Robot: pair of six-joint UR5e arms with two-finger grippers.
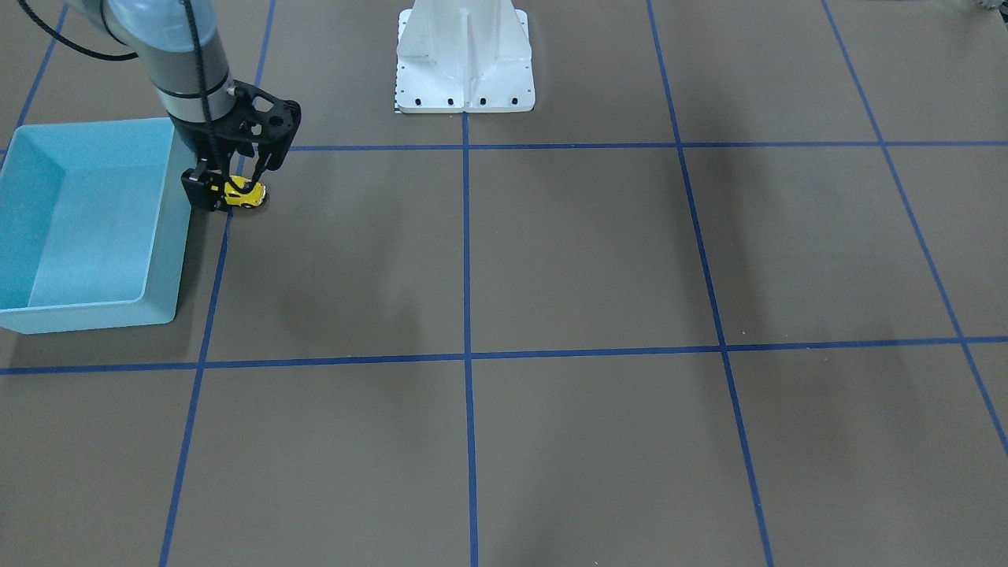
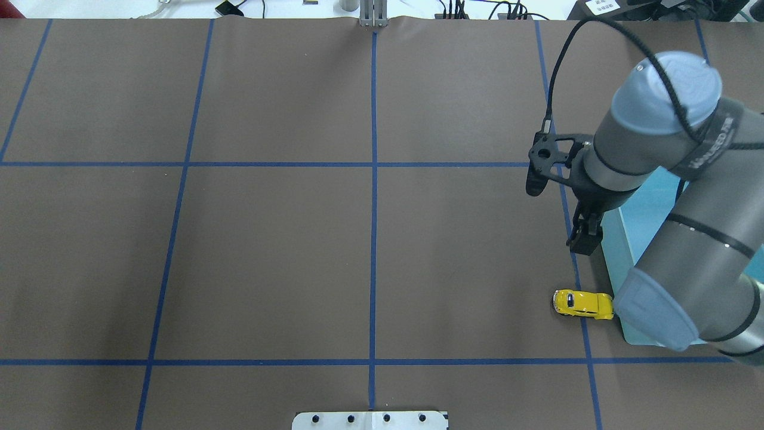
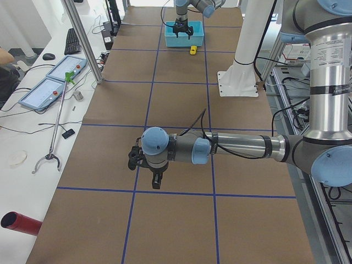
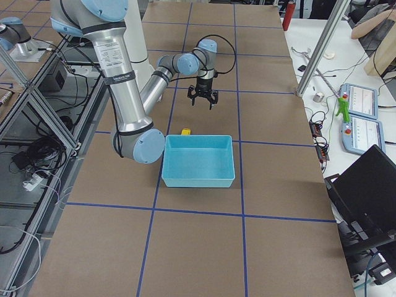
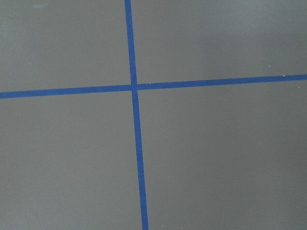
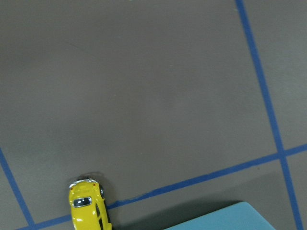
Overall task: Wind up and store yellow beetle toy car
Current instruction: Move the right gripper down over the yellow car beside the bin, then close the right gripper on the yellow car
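The yellow beetle toy car stands on its wheels on the brown table, just beside the light blue bin. It also shows in the front view and at the bottom left of the right wrist view. My right gripper hangs above the table near the car and the bin's edge, apart from both. In the front view its fingers stand apart and hold nothing. My left gripper shows only in the left side view, far from the car; it is open.
The bin is empty inside. The white robot base stands at the table's middle edge. Blue tape lines cross the mat. A metal post and control tablets stand on the operators' side.
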